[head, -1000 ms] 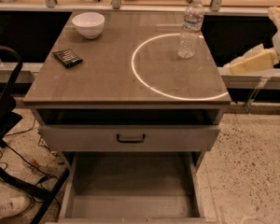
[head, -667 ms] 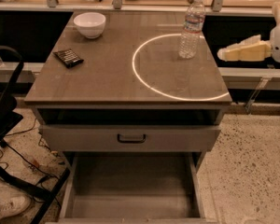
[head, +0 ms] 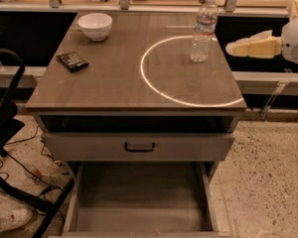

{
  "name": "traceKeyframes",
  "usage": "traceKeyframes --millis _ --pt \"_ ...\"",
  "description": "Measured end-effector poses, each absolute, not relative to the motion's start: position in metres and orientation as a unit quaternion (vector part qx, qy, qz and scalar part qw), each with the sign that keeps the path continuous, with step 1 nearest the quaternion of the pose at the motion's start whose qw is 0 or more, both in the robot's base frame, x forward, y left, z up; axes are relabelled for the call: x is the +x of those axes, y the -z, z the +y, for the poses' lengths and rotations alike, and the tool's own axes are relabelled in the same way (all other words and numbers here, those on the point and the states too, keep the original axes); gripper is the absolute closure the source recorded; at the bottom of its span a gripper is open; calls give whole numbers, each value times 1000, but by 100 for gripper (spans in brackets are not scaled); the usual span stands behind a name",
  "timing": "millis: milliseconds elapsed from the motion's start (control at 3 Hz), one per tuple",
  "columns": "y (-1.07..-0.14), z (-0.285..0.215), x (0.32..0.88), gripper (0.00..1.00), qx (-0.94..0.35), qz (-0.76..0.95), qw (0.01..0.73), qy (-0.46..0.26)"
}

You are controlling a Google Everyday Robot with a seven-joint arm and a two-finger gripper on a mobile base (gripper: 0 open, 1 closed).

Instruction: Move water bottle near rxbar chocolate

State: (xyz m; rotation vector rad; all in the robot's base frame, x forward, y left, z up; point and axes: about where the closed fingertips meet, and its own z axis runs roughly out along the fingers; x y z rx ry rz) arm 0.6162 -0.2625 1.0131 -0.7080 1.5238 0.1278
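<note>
The water bottle point(head: 203, 29) is clear and ribbed with a white cap and stands upright at the back right of the brown table top point(head: 119, 78), on a bright ring of light. The rxbar chocolate point(head: 72, 61) is a flat black bar lying near the left edge of the top. My gripper point(head: 230, 48) comes in from the right, level with the bottle's upper half. It is just right of the bottle and apart from it, past the table's right edge.
A white bowl point(head: 94, 26) sits at the back left of the top. Below are a closed drawer with a dark handle point(head: 139, 147) and an open bottom drawer point(head: 139, 202). A black chair frame point(head: 10, 148) and cables stand at the left. A shelf rail runs behind the table.
My gripper has risen and moved left toward the water bottle. The bottle, bar and bowl have not moved.
</note>
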Motion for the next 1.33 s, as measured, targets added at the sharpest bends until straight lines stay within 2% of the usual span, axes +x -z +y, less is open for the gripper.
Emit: traceKeyframes --millis 667,1333 --pt "-1001 -240 687 0 -245 704 658 -108" --pt "-985 -235 727 0 -197 702 669 -144"
